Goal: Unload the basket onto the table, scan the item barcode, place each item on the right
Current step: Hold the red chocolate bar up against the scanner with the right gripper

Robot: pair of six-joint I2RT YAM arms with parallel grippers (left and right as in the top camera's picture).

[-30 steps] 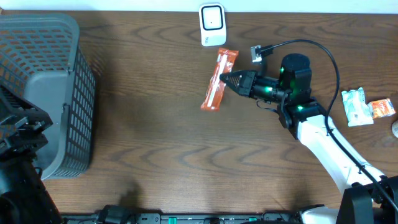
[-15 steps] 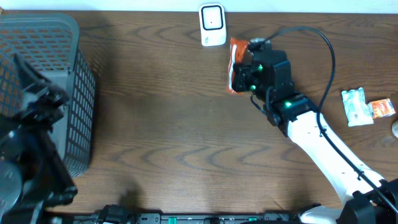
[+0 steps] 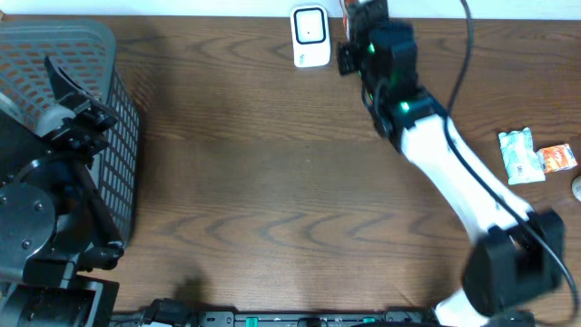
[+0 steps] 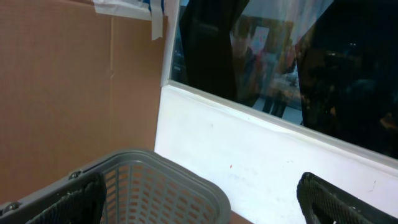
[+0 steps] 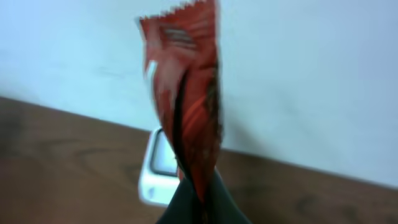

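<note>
Red-orange foil fills my right wrist feed: the snack packet (image 5: 186, 106) stands upright, pinched at its lower end between the closed fingers of the right gripper (image 5: 198, 196) and blurred against a pale wall. Through that blur I cannot make out any barcode. Behind and below the packet, the white scanner (image 5: 157, 169) sits on the dark wooden table (image 5: 56, 162).

From overhead, my right arm stretches to the table's far edge. Its gripper is just to the right of the scanner, and only a sliver of the packet shows at the top of the frame.

At the table's left end, the left gripper (image 4: 199, 186) hangs over the grey basket (image 4: 155, 177) with its jaws spread as wide as they go, gripping nothing. Its two dark fingertips sit in the bottom corners of the left wrist view. A cardboard panel (image 4: 74, 93) and a dark window (image 4: 280, 62) lie beyond.

Two small packets, one white and green (image 3: 517, 154) and one orange (image 3: 556, 159), lie side by side near the table's right edge, well apart from the scanner.
</note>
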